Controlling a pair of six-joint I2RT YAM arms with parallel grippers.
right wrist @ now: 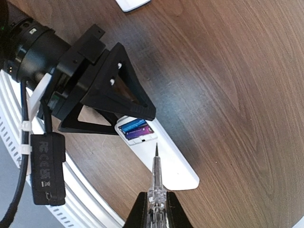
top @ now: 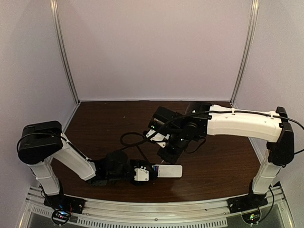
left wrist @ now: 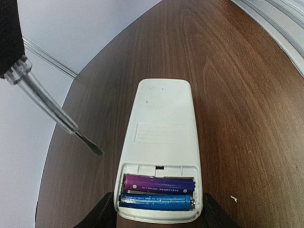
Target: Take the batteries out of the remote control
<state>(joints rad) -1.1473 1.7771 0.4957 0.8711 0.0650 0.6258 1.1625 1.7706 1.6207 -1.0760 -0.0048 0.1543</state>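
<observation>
Dark wood table [top: 223, 166], lilac walls all round. The left jaws are about half open, clamped on the sides of the remote control [left wrist: 161, 123], which lies back-up near the front edge with its cover off. The batteries sit side by side right between those jaws, purple battery [left wrist: 159, 183] then blue battery [left wrist: 156, 201] nearest the wrist, long axes across the remote. The right jaws are closed tight on a thin clear-handled tool [right wrist: 156, 178], its tip aimed along the remote toward the compartment, close but not touching. My guess: the right arm pries, the left just holds.
</observation>
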